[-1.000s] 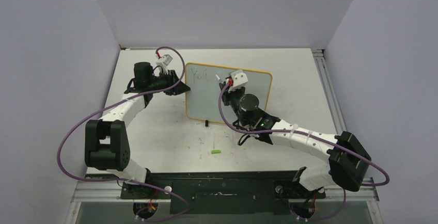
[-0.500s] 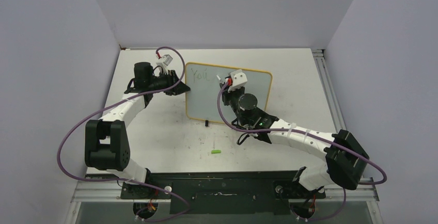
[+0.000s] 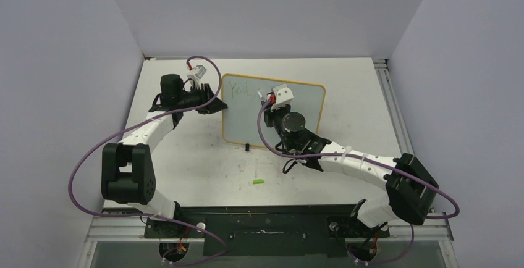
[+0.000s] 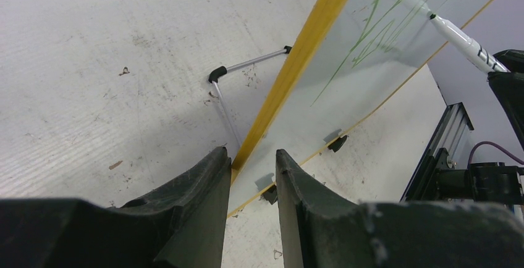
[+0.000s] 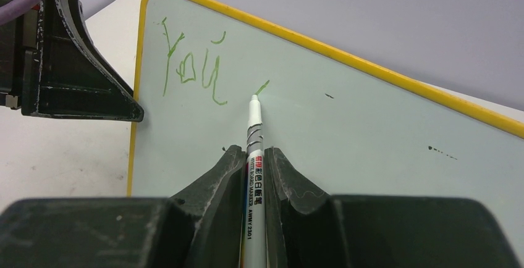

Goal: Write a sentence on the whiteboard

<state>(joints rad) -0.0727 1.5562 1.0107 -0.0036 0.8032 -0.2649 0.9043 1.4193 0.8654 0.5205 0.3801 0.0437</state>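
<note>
The whiteboard stands tilted on the table, yellow-framed, with black clip feet. My left gripper is part open around its left edge; in the left wrist view the yellow frame runs between the fingers. The sentence reads "You" in green, with a short new stroke beside it. My right gripper is shut on a white marker, its tip touching the whiteboard at that stroke. In the top view the right gripper is in front of the board's middle.
A small green marker cap lies on the table in front of the board. A thin metal kickstand sits behind the board. A metal rail runs along the table's right edge. Walls close in on three sides.
My right gripper has shifted slightly left along the board with the marker. The left gripper and the board have not moved.
</note>
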